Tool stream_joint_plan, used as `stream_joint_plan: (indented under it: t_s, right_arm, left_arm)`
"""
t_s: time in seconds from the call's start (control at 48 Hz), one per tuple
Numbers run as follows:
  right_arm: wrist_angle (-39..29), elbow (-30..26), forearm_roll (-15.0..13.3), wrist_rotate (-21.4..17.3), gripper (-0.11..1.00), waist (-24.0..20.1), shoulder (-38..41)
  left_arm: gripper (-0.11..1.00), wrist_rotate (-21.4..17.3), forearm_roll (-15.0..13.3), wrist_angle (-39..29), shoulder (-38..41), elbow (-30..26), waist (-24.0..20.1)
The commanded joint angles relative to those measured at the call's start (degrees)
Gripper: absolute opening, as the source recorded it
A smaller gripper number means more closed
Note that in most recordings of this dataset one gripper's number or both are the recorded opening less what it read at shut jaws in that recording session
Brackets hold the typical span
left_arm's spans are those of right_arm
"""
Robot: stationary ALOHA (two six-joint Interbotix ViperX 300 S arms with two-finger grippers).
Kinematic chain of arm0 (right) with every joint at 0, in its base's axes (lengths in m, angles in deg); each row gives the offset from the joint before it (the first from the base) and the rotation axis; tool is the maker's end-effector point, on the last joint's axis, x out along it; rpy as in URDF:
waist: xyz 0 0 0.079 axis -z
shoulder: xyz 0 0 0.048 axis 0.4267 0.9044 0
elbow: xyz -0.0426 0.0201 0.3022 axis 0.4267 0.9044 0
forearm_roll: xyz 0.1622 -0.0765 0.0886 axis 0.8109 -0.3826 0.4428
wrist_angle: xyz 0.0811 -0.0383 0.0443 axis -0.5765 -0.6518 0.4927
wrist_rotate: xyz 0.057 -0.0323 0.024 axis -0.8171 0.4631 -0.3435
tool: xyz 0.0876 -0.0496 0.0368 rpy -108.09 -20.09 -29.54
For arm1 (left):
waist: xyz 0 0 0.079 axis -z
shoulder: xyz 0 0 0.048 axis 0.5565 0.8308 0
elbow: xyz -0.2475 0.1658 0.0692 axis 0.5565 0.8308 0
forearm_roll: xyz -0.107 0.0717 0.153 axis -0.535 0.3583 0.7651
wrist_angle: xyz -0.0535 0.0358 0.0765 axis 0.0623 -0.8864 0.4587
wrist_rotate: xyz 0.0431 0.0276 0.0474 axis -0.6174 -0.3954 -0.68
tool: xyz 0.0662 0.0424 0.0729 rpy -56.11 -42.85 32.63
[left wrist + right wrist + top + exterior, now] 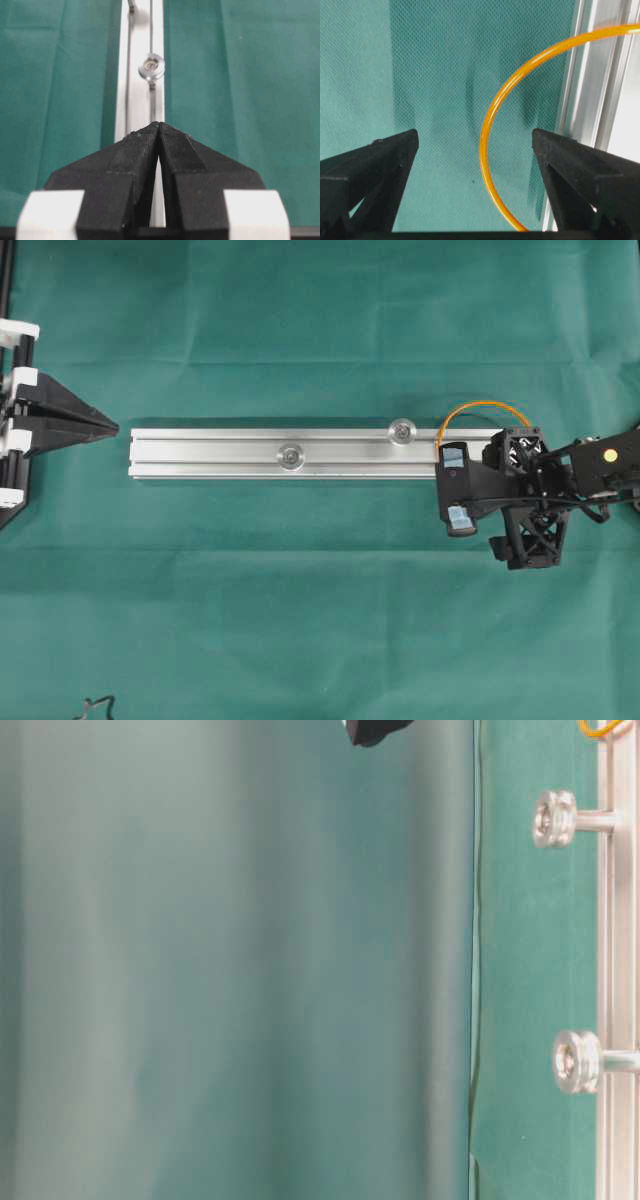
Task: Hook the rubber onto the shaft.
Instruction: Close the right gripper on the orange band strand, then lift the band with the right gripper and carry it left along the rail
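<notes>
Surface: green cloth point(300, 570).
Rail point(220, 453): silver, mid-cloth.
Rubber band point(492, 125): at rail's right end, between spread right gripper point(475, 145).
Left gripper point(159, 129): clenched, empty.

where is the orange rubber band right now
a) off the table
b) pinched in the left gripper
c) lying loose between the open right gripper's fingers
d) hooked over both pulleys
c: the rubber band lies unclamped between the wide-open right gripper fingers, partly over the rail.

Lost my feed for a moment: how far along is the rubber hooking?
Nothing is hooked yet. The rubber lies loose at the rail's right end, off both shafts. The right pincer, open, straddles the band without gripping. The left pincer is shut, idle. Grasping and hooking remain.
</notes>
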Motion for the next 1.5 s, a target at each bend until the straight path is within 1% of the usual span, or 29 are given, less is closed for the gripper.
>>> stream_joint_plan:
  t_s: [0.0, 0.229, 0.292, 0.354, 0.396, 0.458, 0.5, 0.521, 0.604, 0.688, 0.708, 0.854, 1.313, 1.479]
  right_arm:
    - [0.88, -0.44, 0.18, 0.09, 0.98, -0.18, -0.35]
    - [0.7, -0.44, 0.18, 0.09, 0.97, -0.18, -0.35]
    - [0.62, -0.44, 0.18, 0.18, 0.94, -0.18, -0.35]
    - [0.18, -0.35, 0.09, 0.18, 0.88, -0.18, -0.35]
    - [-0.09, -0.44, 0.09, 0.09, 0.81, -0.18, -0.44]
    - [-0.62, -0.53, 0.09, 0.09, 0.66, -0.18, -0.35]
    - [-1.05, -0.62, 0.09, 0.0, 0.55, -0.18, -0.44]
    - [-1.14, -0.62, 0.18, 0.0, 0.46, -0.18, -0.44]
    - [-1.41, -0.97, 0.18, -0.88, 0.25, -0.18, -0.35]
    - [-1.23, -0.97, 0.0, -2.29, 0.08, -0.18, -0.35]
    - [-1.23, -0.97, 0.0, -2.72, 0.06, -0.18, -0.44]
    - [-1.14, -1.05, -0.18, -4.66, 0.06, -0.18, -0.44]
    - [-1.41, -1.85, -0.44, -4.66, 0.06, -0.18, -0.44]
    - [-2.37, -2.55, -0.44, -4.66, 0.06, -0.18, -1.76]
  left_arm:
    - [0.0, -0.09, 0.18, 0.53, 0.44, -1.85, 0.18]
    - [0.0, -0.09, 0.18, 0.53, 0.35, -1.85, 0.09]
    - [0.0, -0.09, 0.18, 0.53, 0.44, -1.85, 0.09]
    - [0.0, -0.09, 0.18, 0.53, 0.44, -1.85, 0.09]
    - [0.0, -0.09, 0.18, 0.53, 0.35, -1.85, 0.09]
    - [0.0, 0.0, 0.18, 0.44, 0.35, -1.85, 0.09]
    - [0.0, -0.09, 0.18, 0.44, 0.44, -1.85, 0.18]
    - [0.0, -0.09, 0.18, 0.53, 0.44, -1.85, 0.18]
    - [0.0, -0.09, 0.18, 0.44, 0.35, -1.85, 0.09]
    - [0.0, -0.09, 0.18, 0.44, 0.44, -1.85, 0.18]
    - [0.0, -0.09, 0.18, 0.44, 0.44, -1.85, 0.09]
    - [0.0, -0.09, 0.18, 0.44, 0.35, -1.85, 0.18]
    - [0.0, -0.09, 0.18, 0.35, 0.35, -1.85, 0.09]
    - [0.0, -0.09, 0.18, 0.35, 0.44, -1.85, 0.09]
